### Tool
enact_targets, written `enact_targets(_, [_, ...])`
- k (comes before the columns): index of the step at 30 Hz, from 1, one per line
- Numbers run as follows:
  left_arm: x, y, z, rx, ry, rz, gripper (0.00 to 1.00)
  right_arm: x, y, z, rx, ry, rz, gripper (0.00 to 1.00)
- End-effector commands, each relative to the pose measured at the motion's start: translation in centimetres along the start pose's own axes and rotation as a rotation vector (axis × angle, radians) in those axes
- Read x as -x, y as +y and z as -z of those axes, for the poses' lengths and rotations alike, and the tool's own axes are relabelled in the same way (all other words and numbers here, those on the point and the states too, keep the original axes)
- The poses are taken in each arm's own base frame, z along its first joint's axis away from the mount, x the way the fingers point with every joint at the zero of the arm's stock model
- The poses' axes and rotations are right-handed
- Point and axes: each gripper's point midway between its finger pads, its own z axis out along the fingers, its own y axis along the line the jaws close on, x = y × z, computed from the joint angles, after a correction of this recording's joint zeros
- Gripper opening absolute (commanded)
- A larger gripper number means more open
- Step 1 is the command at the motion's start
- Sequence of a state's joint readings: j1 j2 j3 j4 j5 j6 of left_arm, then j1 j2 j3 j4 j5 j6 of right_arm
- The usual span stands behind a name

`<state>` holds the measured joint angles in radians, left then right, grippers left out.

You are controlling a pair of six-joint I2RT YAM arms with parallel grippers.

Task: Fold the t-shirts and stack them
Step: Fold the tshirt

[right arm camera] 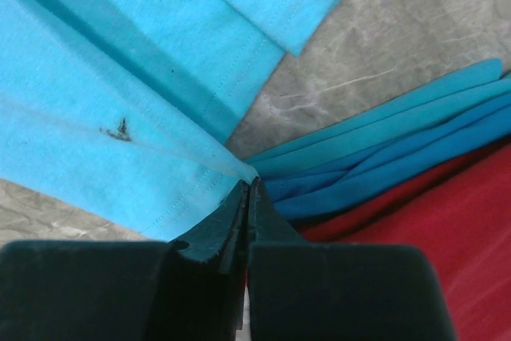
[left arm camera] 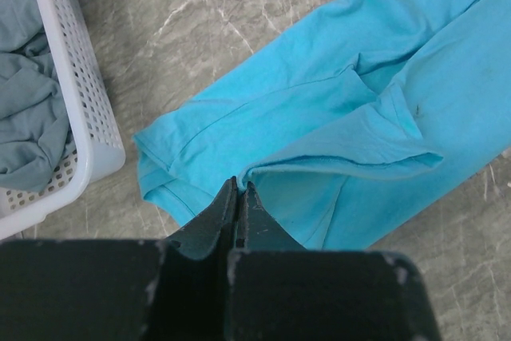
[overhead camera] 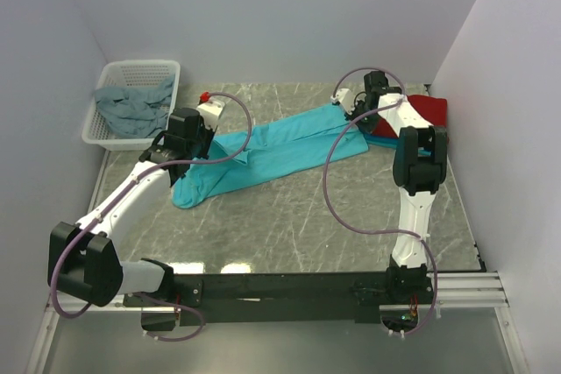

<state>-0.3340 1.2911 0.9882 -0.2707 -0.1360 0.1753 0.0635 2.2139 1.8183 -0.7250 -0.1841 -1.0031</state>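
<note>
Grey marbled tabletop (overhead camera: 307, 216) between pale walls (overhead camera: 263, 6); turquoise shirt (overhead camera: 272, 151) across it

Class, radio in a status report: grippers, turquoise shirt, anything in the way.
Left gripper shut on turquoise shirt. Right gripper likewise. Red shirt close beside right gripper.

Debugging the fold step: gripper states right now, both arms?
Left gripper: shut on the turquoise t-shirt.
Right gripper: shut on the turquoise t-shirt too.

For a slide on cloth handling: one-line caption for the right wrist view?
Right gripper pinching an edge of the turquoise t-shirt, beside the folded blue shirt and red shirt.
</note>
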Motion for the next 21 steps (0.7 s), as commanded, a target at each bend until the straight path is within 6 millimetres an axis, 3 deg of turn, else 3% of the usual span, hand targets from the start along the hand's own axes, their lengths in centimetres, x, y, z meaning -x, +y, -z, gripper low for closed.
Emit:
enact_targets(1, [3.0,0.9,1.1,0.015,-0.086,0.007,0.00,1.9,-1.7,0.8,-0.061,-0.036,-0.007,0.05])
enact_targets(2, [3.0,1.0,1.1,0.017,-0.086,0.007,0.00,2.0,-1.8,0.8,-0.070,-0.038,-0.007,0.09])
enact_targets(3, [3.0,1.0,1.1,0.018,-0.086,0.007,0.00,2.3,-2.0,0.9,-0.080,-0.045,-0.014,0.22])
enact_targets(6, [2.9,1.0,1.0,0.017,-0.083,0.009,0.00,3.3,-2.6,1.4,-0.132,-0.081,-0.054,0.35])
enact_targets(14, [3.1,1.3,1.0,0.023,-0.083,0.010,0.00,6.5,-4.1,5.3,-0.209,-0.219,-0.161,0.39])
enact_targets(17, [3.1,1.3,0.7,0.023,-0.075,0.010,0.00,7.7,-2.1,6.7,-0.122,-0.280,-0.159,0.40])
enact_targets(21, [2.8,1.3,0.3,0.026,-0.059,0.004,0.00,9.4,0.7,10.0,-0.039,-0.402,-0.178,0.42])
